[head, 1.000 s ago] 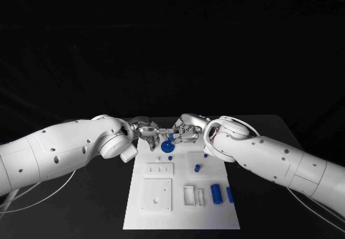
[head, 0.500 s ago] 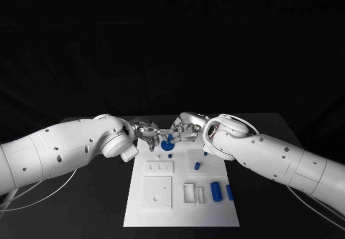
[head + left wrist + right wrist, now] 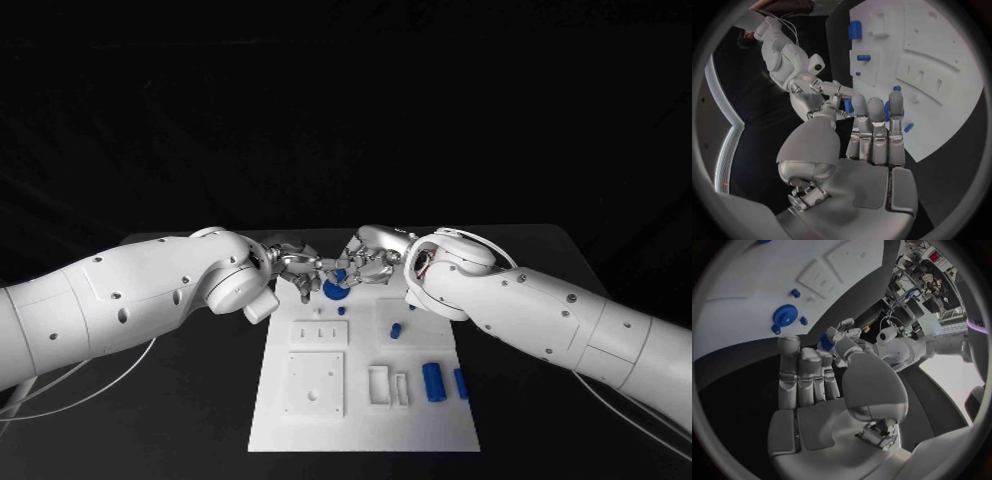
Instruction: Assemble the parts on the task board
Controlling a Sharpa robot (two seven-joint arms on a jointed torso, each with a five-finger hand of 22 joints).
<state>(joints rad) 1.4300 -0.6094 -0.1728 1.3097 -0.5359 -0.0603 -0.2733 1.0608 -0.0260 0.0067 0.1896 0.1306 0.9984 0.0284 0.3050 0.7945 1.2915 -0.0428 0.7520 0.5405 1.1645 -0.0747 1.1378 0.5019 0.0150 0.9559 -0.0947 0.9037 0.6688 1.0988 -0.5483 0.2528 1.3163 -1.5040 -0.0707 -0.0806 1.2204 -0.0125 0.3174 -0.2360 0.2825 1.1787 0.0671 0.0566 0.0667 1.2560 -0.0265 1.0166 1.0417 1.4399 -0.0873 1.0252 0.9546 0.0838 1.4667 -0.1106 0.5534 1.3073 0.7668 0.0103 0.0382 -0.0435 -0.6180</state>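
Meeting at far end of task board (image 3: 361, 420) – right hand (image 3: 378, 262) pinches small blue part (image 3: 826, 342); left hand (image 3: 293, 268) grip unclear. Part likely light, rigid, slippery – hold by sides.

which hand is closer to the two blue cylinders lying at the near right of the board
Right. The right hand is at the board's far end, on the blue cylinders' side; the left hand is there too, but across the board.

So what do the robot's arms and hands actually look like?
Both arms are smooth white shells dotted with small dark screw holes, with rounded joint housings. The left arm trails thin pale cables; the right arm has a cable loop near the wrist. The left hand and right hand are silver metal with segmented fingers.
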